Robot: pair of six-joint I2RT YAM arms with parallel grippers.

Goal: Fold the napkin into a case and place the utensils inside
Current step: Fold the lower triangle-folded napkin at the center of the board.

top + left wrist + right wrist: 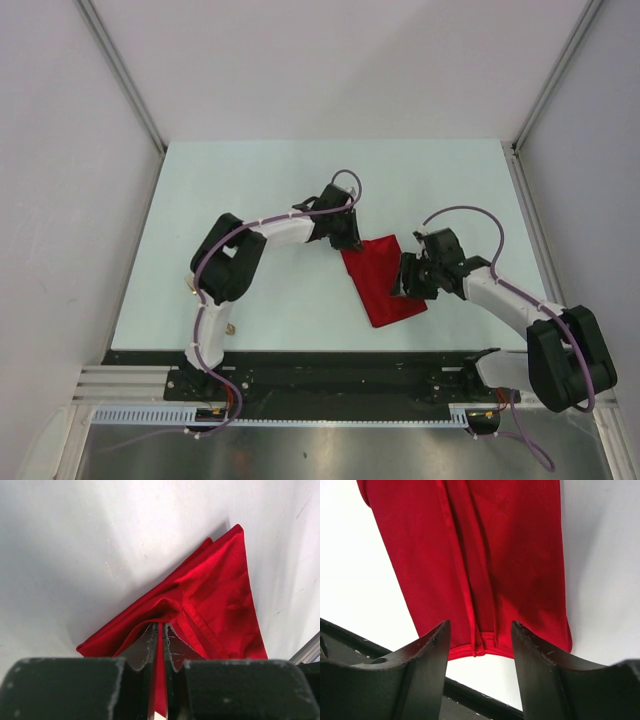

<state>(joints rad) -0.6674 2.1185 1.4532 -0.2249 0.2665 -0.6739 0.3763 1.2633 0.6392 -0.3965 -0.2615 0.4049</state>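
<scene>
Pinching a raised fold of the napkin [215,595] between jaws pressed nearly together, the left gripper [160,630] has the rest of the folded red cloth lying ahead of it on the table [260,200]. The right gripper [480,625] hangs with jaws spread, the napkin's hemmed edge flat below, between its fingertips.

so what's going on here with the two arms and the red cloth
Two robot arms are handling a red napkin that lies folded on the table. The left gripper is pinched shut on a fold at the napkin's far corner. The right gripper has its jaws open at the napkin's other side and grips nothing.
</scene>
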